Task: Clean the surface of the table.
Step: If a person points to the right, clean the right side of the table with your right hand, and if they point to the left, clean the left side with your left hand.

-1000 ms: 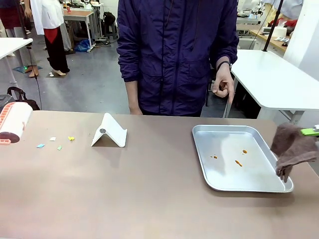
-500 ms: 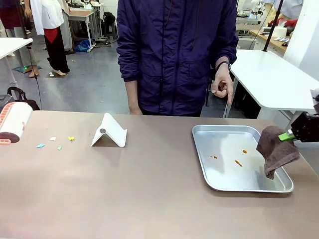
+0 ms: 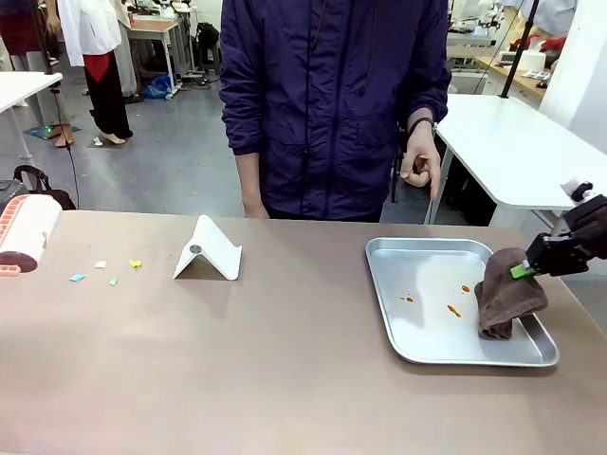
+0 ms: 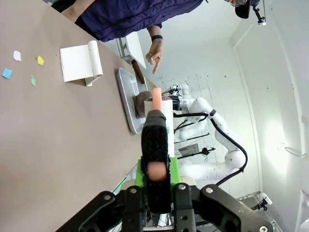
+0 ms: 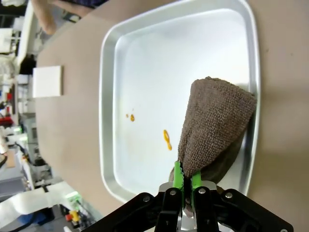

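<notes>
Nearest: taupe worktop (image 3: 237,360), spanning the whole front view from side to side. On its right part, a silver tray (image 3: 427,334), lying flat. Inside the tray, against the right rim, a bunched brown cloth (image 3: 507,299), lower end resting on the tray floor. Right claw (image 3: 524,268) pinched tight on the cloth's top, green pads pressed together on the fabric; same grip seen from the right wrist, claw (image 5: 184,181), cloth (image 5: 212,125), tray (image 5: 108,96). Small orange stains (image 3: 453,310) on the tray floor just left of the cloth, apart from it. Further left on the worktop, a white folded stand (image 3: 209,251), then a few coloured paper scraps (image 3: 100,270). At the far left edge, a white roller (image 3: 24,235) with an orange end. From the left wrist, left claw (image 4: 155,176) clamped on the roller's (image 4: 157,104) black handle. Across the far side, a person (image 3: 332,104) in a dark blue jacket, one hand (image 3: 420,156) with a finger pointing down.
</notes>
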Controlling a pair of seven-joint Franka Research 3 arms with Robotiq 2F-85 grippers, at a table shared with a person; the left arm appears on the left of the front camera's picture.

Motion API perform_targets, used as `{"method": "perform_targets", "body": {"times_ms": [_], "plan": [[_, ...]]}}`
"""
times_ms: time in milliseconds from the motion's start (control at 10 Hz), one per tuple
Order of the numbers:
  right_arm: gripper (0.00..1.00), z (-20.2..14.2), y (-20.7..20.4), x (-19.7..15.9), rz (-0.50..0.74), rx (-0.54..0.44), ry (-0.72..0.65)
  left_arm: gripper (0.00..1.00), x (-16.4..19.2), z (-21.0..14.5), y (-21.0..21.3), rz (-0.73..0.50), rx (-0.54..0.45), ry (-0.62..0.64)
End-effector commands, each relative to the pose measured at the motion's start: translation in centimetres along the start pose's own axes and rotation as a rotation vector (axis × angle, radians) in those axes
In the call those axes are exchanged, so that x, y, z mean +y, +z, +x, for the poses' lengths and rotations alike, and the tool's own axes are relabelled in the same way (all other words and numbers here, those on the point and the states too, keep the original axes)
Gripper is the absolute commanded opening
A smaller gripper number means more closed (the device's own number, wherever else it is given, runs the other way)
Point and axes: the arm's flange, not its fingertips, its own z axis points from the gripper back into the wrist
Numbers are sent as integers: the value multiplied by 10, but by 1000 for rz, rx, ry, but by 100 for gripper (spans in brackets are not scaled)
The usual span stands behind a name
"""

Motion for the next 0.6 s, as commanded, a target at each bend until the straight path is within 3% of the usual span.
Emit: {"method": "perform_targets", "body": {"times_ms": [0, 500], "plan": [[6, 7, -30, -2, 15, -3, 72, 0, -4, -3, 1, -12, 8, -10], [6, 16, -79, 14, 21, 39, 80, 0, -4, -3, 1, -12, 8, -10]]}}
